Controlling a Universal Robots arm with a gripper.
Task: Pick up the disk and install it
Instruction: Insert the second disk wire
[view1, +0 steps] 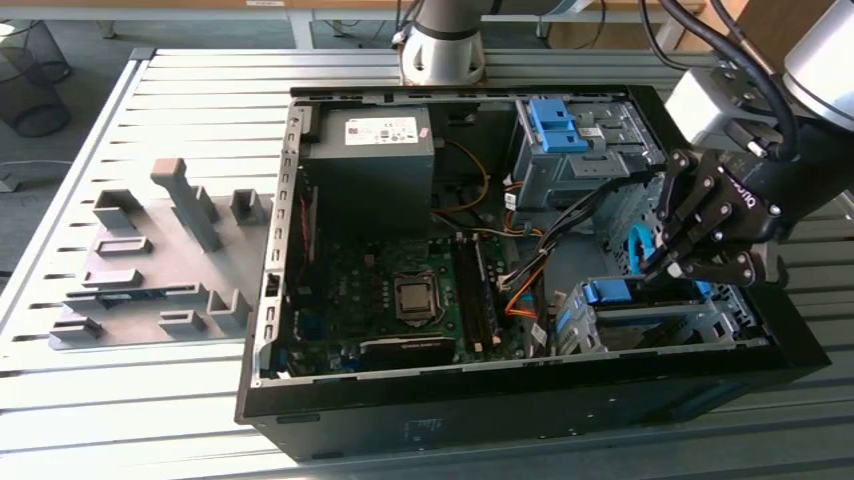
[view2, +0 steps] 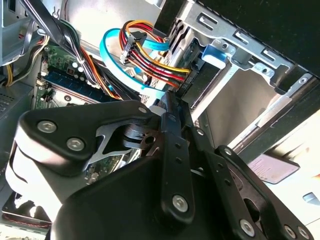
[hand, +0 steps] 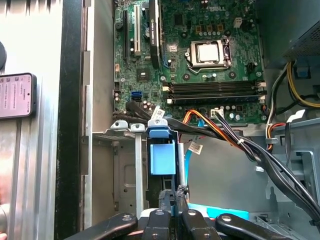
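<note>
Black claw (view1: 663, 268), fingers together and empty, hangs just above blue-railed black disk (view1: 627, 293) seated in grey bay (view1: 654, 335); installation looks nearly done.

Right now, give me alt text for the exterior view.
A black gripper on a robot arm reaches into an open computer case at the drive bay with blue brackets, at the exterior view's right. The motherboard and grey power supply lie exposed.
</note>
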